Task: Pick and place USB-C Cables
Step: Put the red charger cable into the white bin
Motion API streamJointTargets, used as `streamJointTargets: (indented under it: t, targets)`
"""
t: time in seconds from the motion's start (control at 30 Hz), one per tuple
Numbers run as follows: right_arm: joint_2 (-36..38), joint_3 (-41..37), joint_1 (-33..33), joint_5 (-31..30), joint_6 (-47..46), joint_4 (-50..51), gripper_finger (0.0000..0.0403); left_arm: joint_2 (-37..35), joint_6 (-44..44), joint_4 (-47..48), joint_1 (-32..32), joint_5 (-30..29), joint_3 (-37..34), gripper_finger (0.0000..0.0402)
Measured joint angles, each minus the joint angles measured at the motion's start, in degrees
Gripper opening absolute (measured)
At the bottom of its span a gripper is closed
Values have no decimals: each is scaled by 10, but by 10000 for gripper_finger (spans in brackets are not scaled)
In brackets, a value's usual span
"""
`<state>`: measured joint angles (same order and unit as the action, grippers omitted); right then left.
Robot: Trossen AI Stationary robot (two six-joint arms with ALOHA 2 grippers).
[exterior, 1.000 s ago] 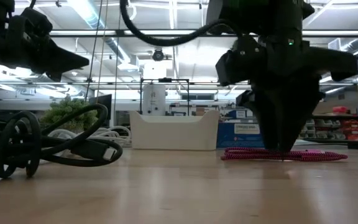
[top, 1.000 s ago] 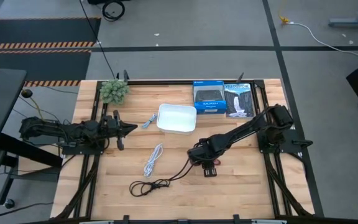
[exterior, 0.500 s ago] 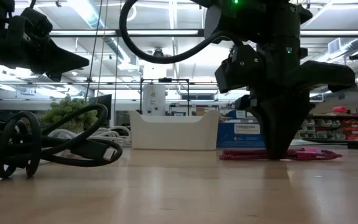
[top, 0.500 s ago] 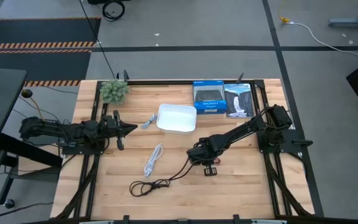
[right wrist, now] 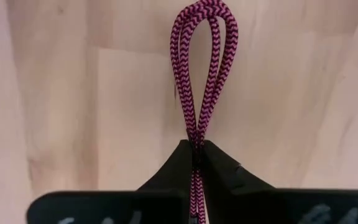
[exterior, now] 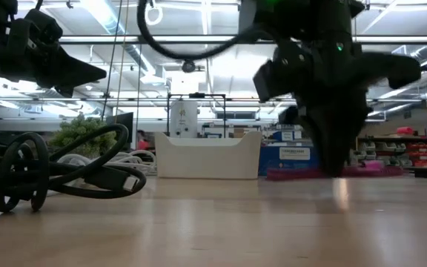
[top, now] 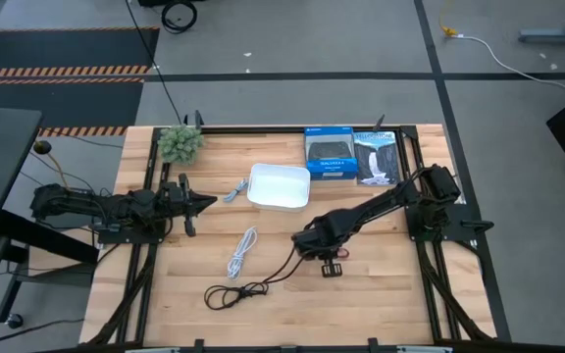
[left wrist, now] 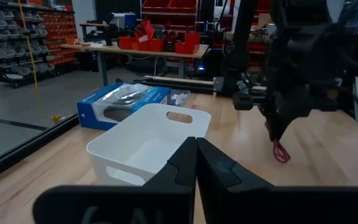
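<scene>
The dark red braided USB-C cable (right wrist: 204, 62) is folded into a long loop, and my right gripper (right wrist: 196, 152) is shut on it near the table's middle (top: 314, 245). In the low view the cable (exterior: 288, 173) hangs just above the wood. A white cable (top: 241, 253), a black cable (top: 235, 292) and a small grey cable (top: 234, 191) lie flat on the table. The white tray (top: 280, 186) stands beyond them. My left gripper (top: 204, 204) is shut and holds nothing, hovering at the left. My right gripper pinches the doubled strands of the dark red cable (right wrist: 196, 138) between its two fingers, from above, pointing down. The closed loop end (right wrist: 205, 12) reaches out past the fingertips. The cable hangs roughly level, a little above the table (exterior: 376, 170).
Two boxed products (top: 330, 153) (top: 377, 158) stand at the far edge right of the tray, and a small green plant (top: 179, 143) at the far left corner. Bare wood lies along the near edge right of the black cable.
My right gripper has dipped onto the dark red cable, then risen a little with it. The cable, which lay on the wood, now hangs just above it, still roughly level.
</scene>
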<state>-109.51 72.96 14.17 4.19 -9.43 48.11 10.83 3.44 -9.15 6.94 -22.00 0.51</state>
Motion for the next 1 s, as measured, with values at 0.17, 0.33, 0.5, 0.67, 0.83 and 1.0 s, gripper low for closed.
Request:
streamJointTargets:
  t: [0.17,0.33,0.5,0.67,0.83,1.0]
  targets:
    - [0,48,-13,1,0,31,19,0,0,0,0,0,0,14]
    - [-1,89,-31,1,-6,67,19,0,0,0,0,0,0,14]
    - [-1,125,-49,15,-23,92,19,0,0,0,0,0,0,14]
    - [-2,175,-52,15,-24,115,19,0,0,0,0,0,0,14]
    - [-2,239,-55,11,-16,125,19,0,0,0,0,0,0,14]
    - [-2,300,-69,-5,-3,149,19,0,0,0,0,0,0,13]
